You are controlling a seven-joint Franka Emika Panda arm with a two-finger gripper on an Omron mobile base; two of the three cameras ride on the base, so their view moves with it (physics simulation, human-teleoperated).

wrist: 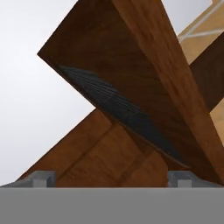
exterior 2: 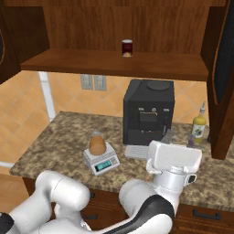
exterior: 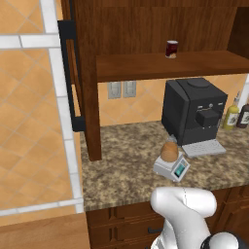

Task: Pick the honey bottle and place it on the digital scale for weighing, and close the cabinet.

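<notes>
The honey bottle (exterior 2: 97,145) already sat on the flat top of the digital scale (exterior 2: 101,161), on the speckled counter (exterior: 126,168) just in front of the black coffee machine (exterior 2: 148,116). It stood straight up, its long way running up and down, with the pale cap on top.

So the job left was, I think, to shut the cabinet (exterior 2: 218,77). Both its doors hung wide open, one on each side, and a dark red jar (exterior 2: 127,48) stood on the shelf inside.

In the hand view the gripper (wrist: 113,178) pointed up at the right door. Its two finger tips (wrist: 41,178) stood far apart and held nothing.

To do it well, the hand should press flat on the door's outer face, far from the hinge, and swing it slowly. Then do the left door.
</notes>
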